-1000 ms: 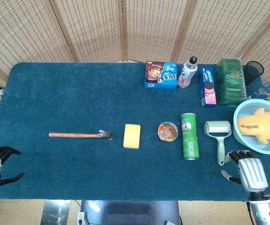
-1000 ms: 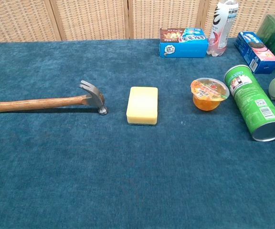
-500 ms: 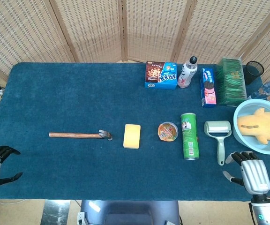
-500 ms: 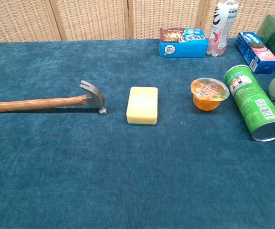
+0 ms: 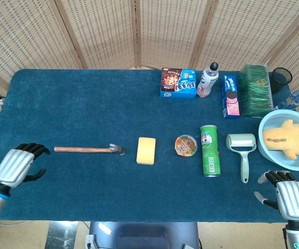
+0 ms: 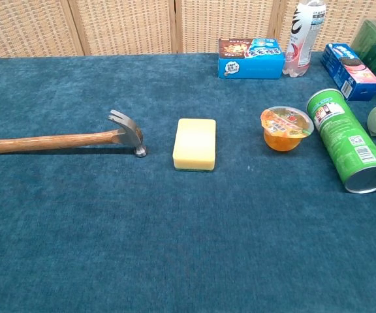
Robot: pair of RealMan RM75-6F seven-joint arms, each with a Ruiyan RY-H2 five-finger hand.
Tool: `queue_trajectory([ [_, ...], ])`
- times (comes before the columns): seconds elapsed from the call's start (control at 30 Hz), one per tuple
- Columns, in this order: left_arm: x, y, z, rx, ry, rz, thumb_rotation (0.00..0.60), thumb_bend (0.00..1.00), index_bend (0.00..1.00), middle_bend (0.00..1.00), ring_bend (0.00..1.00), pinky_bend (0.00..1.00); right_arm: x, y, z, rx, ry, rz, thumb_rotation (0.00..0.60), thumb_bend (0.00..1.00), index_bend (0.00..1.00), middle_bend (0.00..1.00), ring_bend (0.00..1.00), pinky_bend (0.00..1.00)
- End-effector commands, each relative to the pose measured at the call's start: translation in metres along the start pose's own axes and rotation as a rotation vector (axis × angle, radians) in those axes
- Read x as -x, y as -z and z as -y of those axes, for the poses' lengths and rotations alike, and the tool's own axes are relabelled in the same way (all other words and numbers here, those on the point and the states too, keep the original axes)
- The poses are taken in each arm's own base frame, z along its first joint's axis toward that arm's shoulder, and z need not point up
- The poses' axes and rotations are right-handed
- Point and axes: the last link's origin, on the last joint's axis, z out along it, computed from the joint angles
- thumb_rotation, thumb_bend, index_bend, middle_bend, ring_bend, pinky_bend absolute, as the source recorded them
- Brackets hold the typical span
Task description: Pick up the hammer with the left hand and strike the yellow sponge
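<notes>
A hammer [image 5: 89, 150] with a wooden handle [image 6: 54, 141] and a steel claw head [image 6: 129, 131] lies flat on the blue cloth, head pointing right. Just right of the head lies the yellow sponge [image 5: 146, 150], also seen in the chest view [image 6: 195, 144]. My left hand [image 5: 18, 165] hovers at the table's left front, a short way left of the handle's end, fingers apart and holding nothing. My right hand [image 5: 288, 196] is at the front right corner, fingers apart, empty. Neither hand shows in the chest view.
Right of the sponge stand a jelly cup [image 5: 186, 145], a lying green can [image 5: 209, 150] and a lint roller [image 5: 242, 149]. A light blue bowl [image 5: 269, 121] holds a yellow plush toy. Snack boxes [image 5: 178, 83], a bottle [image 5: 208, 80] and a green box [image 5: 257, 90] line the back edge.
My left hand has come up and rightward onto the table toward the hammer handle. My right hand has drawn back toward the front edge. The hammer and sponge have not moved.
</notes>
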Motion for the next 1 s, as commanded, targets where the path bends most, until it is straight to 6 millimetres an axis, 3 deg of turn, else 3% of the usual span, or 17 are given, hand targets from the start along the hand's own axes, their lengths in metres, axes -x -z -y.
queue_trajectory([
  [0.03, 0.002, -0.034, -0.013, 0.045, -0.030, 0.058, 0.600, 0.24, 0.35, 0.33, 0.27, 0.30, -0.001, 0.000, -0.002, 0.004, 0.002, 0.001, 0.600, 0.14, 0.54, 0.53, 0.48, 0.35],
  [0.57, 0.036, -0.124, -0.042, 0.044, -0.036, 0.197, 0.600, 0.24, 0.35, 0.33, 0.27, 0.30, -0.001, 0.003, -0.014, 0.060, 0.012, 0.000, 0.600, 0.14, 0.54, 0.53, 0.48, 0.35],
  [1.0, 0.064, -0.154, -0.064, 0.068, -0.016, 0.261, 0.600, 0.34, 0.35, 0.33, 0.27, 0.30, -0.007, 0.007, -0.020, 0.101, 0.033, -0.015, 0.600, 0.14, 0.54, 0.53, 0.48, 0.35],
])
